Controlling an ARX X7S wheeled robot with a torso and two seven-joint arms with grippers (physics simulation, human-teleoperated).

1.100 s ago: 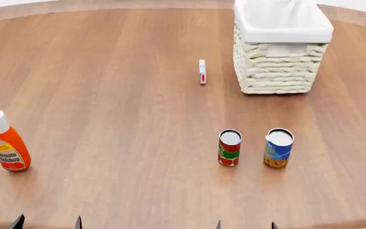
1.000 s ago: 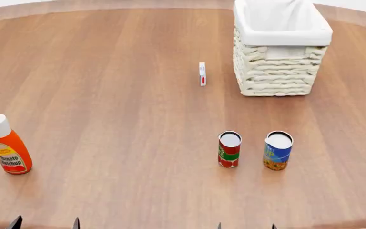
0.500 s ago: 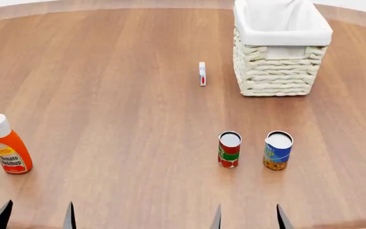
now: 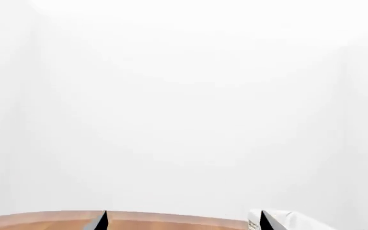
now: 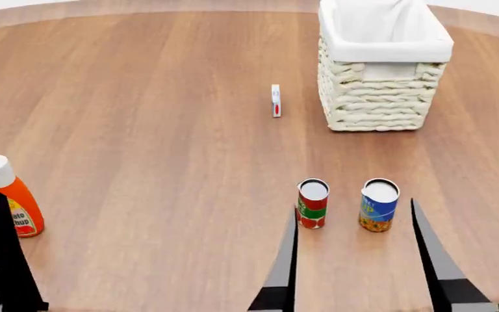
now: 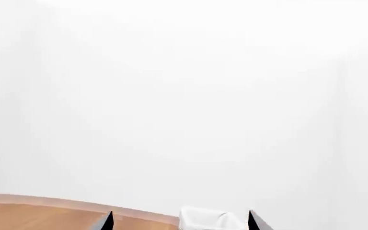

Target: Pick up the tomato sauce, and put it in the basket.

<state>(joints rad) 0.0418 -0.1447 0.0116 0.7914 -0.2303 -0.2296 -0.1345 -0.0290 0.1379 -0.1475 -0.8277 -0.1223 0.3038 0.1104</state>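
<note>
Nothing is done yet. The tomato sauce (image 5: 313,203) stands untouched on the table (image 5: 145,130), well short of the basket (image 5: 379,71). The right gripper (image 5: 353,244) is spread wide and empty; the left gripper is open too.

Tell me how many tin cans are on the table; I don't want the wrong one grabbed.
2, side by side near the right gripper: the tomato sauce and, to its right, the blue-and-yellow can. None looks hidden.

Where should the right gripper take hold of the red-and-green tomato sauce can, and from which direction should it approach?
Probably the round side wall of the tomato sauce, at mid-height, approached from the robot's side. The can stands upright, so the fingers can close across its body. The blue-and-yellow can stands close on its right, apart from it, so one finger must enter that gap. The right gripper is open.
</note>
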